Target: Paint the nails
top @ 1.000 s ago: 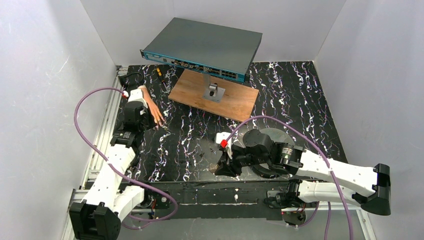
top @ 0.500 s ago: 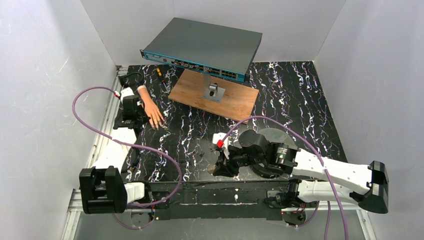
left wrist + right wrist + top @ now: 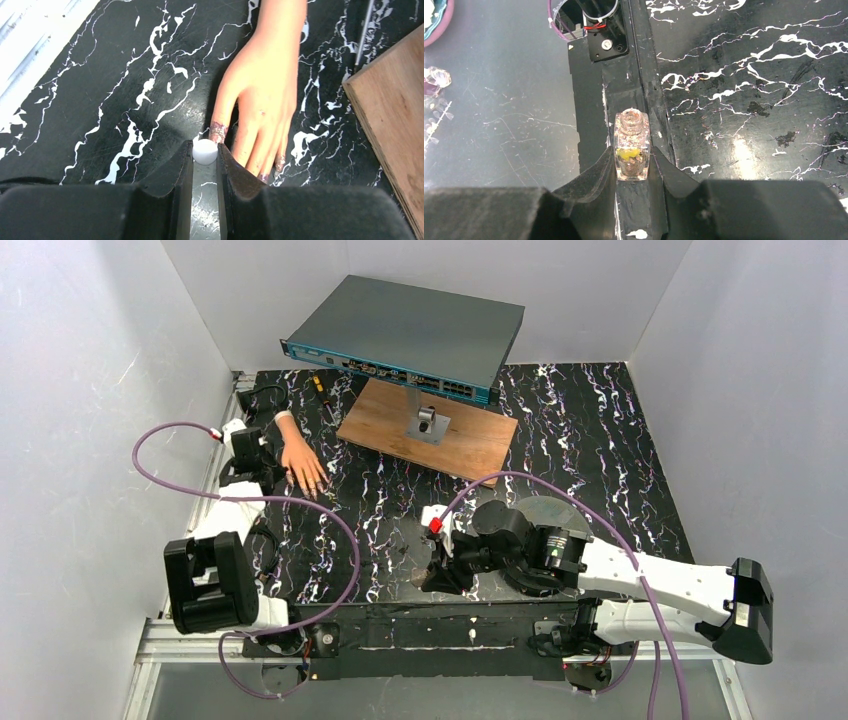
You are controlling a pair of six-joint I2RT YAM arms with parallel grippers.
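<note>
The nails (image 3: 218, 131) sit on a light, stiff-looking plastic hand (image 3: 262, 90) lying flat at the far left of the desk (image 3: 100, 75). I'd guess it slides easily, so steady it by the wrist. Beside one fingertip the left end effector (image 3: 205, 160) pinches a white cap (image 3: 205, 151), and the right end effector (image 3: 631, 167) pinches the open bottle (image 3: 631, 150).

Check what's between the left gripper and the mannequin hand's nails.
Left wrist view: only the white round cap pinched in the left gripper, close beside the thumb nail.
</note>
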